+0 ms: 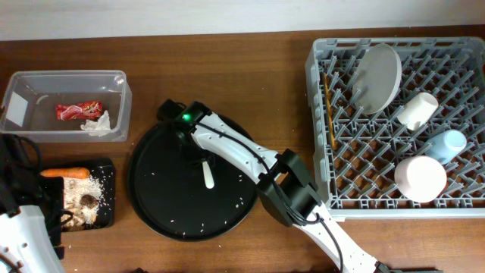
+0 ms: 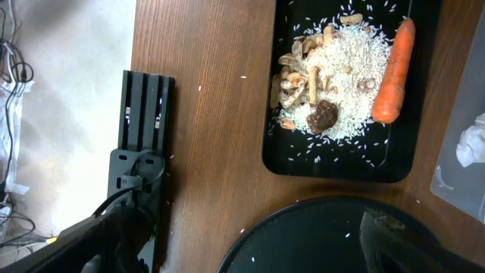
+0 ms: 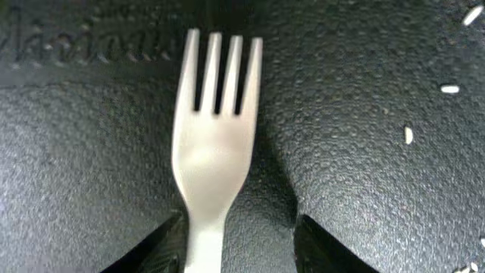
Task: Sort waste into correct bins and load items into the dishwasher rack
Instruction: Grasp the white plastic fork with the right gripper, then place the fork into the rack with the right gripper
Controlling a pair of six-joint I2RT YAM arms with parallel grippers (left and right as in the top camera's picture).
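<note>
The right gripper [image 3: 242, 231] is down on the round black tray [image 1: 159, 197] near the middle of the worktop [image 1: 227, 68]. Its jaws stand apart on either side of the white fork [image 3: 216, 152]'s handle, one finger against it and the other just clear. The fork lies flat on the tray among stray rice grains. Raised script is moulded into the tray past the tines, too cut off to read.

The left gripper [image 2: 258, 244] hangs spread wide and holds nothing, by the front left edge.

The clear tub [image 1: 68, 73] in the back left corner holds the red wrapper [image 1: 78, 111], its print too small to read, and the tissue [image 1: 96, 123].

Near the front left corner, the shallow black tray [image 2: 341, 163] carries rice [image 2: 348, 76], carrot [image 2: 394, 72], scraps [image 2: 299, 72] and a dark lump [image 2: 323, 116].

The rack [image 1: 312, 114] at the right end holds the plate [image 1: 377, 78], white cup [image 1: 418, 110], blue cup [image 1: 449, 144], bowl [image 1: 420, 178] and chopsticks [image 1: 330, 106].
</note>
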